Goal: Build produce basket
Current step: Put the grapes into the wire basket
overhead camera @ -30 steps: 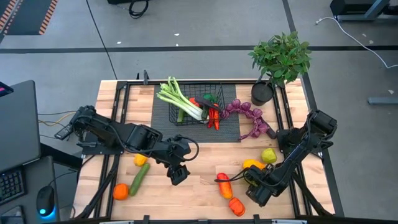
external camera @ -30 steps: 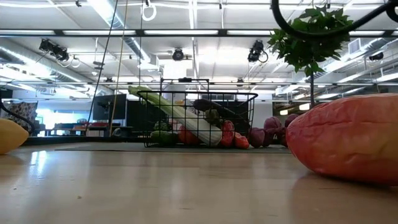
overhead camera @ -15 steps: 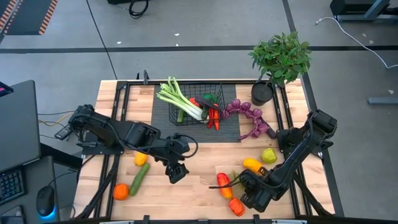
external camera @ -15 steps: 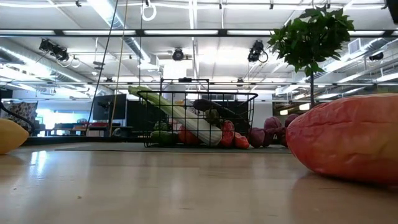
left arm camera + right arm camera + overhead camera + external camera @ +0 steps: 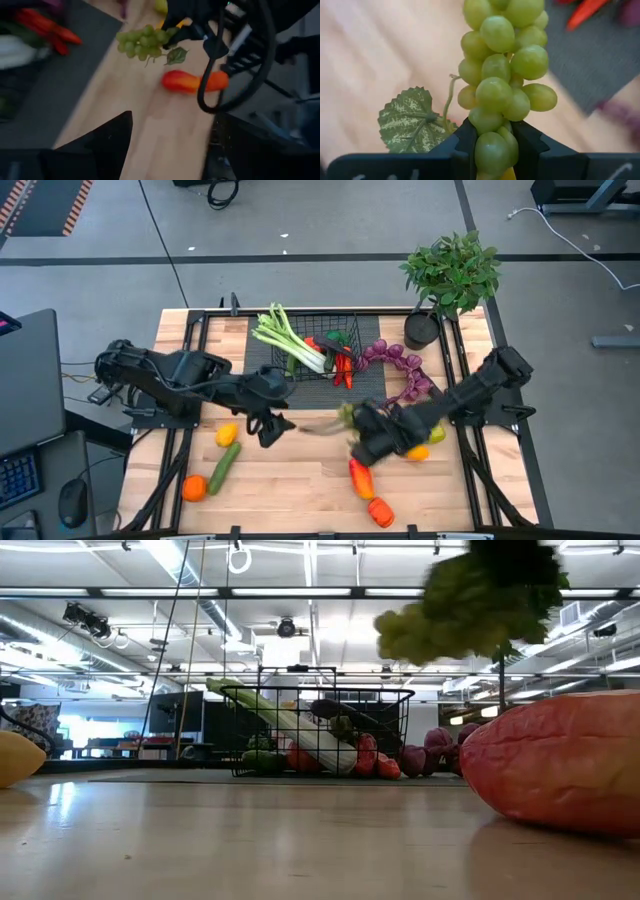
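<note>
The black wire basket stands on a dark mat at the table's far middle, holding a leek, red peppers and other produce. My right gripper hangs in front of the mat, shut on a bunch of green grapes that shows high in the low view. My left gripper hovers open left of it with nothing between its fingers. Purple onions lie on the mat's right edge. My right gripper pinches the grape bunch between its two fingers at the end beside the leaf. The fingers slant down toward the table's left. The rest of the bunch sticks out beyond the fingertips, lifted clear of the table.
On the wood lie a red pepper, an orange piece, a yellow pepper, a cucumber and an orange. A potted plant stands at the far right corner. A yellow-green fruit lies by my right arm.
My right gripper has picked the green grapes up from the near right of the table, risen and swung left and toward the basket; the bunch is now lifted clear. My left gripper has drawn back up, toward the far edge and slightly left, staying open.
</note>
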{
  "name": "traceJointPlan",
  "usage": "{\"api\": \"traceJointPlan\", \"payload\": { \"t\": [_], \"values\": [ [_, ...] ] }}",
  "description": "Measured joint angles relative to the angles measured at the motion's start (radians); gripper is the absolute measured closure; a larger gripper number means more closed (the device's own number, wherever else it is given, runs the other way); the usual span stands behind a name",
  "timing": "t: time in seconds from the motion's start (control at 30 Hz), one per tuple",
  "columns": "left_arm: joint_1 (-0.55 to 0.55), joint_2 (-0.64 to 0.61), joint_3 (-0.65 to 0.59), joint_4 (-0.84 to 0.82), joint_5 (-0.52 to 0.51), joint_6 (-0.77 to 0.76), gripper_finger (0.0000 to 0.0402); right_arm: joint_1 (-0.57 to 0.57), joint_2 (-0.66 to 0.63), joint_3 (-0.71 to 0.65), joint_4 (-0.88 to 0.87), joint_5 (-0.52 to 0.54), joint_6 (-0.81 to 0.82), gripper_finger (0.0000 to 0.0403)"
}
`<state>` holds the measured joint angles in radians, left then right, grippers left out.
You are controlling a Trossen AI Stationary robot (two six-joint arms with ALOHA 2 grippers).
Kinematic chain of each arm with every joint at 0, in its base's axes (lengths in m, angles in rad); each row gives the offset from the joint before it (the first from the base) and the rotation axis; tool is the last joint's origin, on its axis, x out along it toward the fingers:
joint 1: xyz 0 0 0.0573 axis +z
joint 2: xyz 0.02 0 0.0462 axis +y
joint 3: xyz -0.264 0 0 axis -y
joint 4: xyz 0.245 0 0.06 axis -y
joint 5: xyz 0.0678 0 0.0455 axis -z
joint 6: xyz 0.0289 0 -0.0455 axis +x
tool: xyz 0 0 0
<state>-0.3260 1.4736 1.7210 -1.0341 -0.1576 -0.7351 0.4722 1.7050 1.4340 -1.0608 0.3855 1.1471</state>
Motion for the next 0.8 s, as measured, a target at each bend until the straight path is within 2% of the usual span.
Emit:
{"api": "traceJointPlan", "payload": {
  "t": [0.2,0.57,0.8],
  "values": [
    [0.027,-0.009,0.0,-0.087,-0.155,0.026,0.0111,-0.181,0.0,0.08,-0.024,0.048,-0.08,0.0311],
    [0.128,-0.001,0.0,-0.095,-0.164,0.038,0.0111,-0.477,0.0,0.188,0.039,0.034,-0.466,0.0308],
    [0.23,-0.001,0.0,-0.093,-0.179,-0.025,0.0111,-0.645,0.0,0.187,0.046,-0.044,-0.575,0.0263]
  ]
}}
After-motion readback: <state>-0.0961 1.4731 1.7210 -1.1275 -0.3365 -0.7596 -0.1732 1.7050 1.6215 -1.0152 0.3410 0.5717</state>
